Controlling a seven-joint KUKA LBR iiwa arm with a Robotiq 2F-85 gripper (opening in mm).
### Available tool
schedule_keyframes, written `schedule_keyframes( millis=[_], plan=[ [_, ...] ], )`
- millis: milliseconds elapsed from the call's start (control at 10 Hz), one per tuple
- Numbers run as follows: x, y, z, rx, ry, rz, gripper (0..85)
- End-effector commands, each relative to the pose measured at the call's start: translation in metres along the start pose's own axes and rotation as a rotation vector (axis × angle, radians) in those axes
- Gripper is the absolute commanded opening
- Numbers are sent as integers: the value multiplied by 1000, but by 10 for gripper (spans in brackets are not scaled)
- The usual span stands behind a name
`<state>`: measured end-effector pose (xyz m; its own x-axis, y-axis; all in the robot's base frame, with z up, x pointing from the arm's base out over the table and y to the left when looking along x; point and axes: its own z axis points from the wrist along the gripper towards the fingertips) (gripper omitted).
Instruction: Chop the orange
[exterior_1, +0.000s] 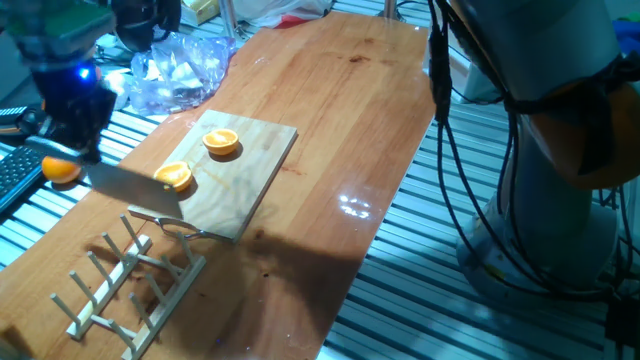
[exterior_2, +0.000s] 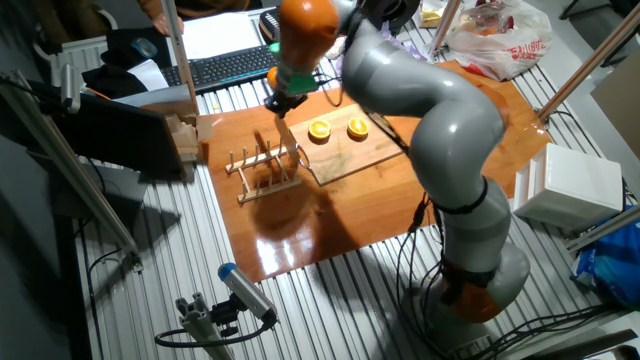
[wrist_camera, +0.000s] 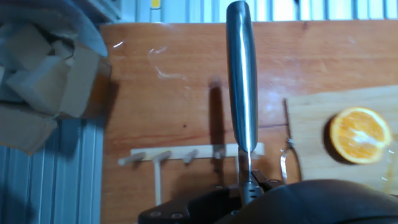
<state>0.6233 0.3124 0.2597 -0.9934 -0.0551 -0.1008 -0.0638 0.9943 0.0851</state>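
The orange lies cut in two halves on the wooden cutting board (exterior_1: 255, 165). One half (exterior_1: 221, 142) is farther back and the other half (exterior_1: 174, 177) is near the board's left edge, both cut face up. In the other fixed view the halves (exterior_2: 320, 130) (exterior_2: 357, 127) sit side by side. My gripper (exterior_1: 68, 148) is shut on the handle of a knife (exterior_1: 130, 190). The blade hangs just left of the board, above the wooden rack (exterior_1: 130, 280). In the hand view the handle points away beyond the rack (wrist_camera: 193, 154), with one half (wrist_camera: 359, 135) to its right.
A second, whole orange fruit (exterior_1: 60, 170) sits behind the gripper at the table's left edge. A small metal piece (exterior_1: 185, 232) lies at the board's near corner. A crumpled plastic bag (exterior_1: 180, 65) is at the back. A cardboard box (wrist_camera: 43, 81) stands beyond the rack.
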Motion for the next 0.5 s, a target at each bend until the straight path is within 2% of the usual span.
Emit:
schedule_keyframes(
  millis=[0,100,400],
  plan=[
    [0,7,8,-2,-3,-4,0],
    [1,6,20,3,-12,-14,0],
    [1,0,50,-5,-12,4,0]
  ],
)
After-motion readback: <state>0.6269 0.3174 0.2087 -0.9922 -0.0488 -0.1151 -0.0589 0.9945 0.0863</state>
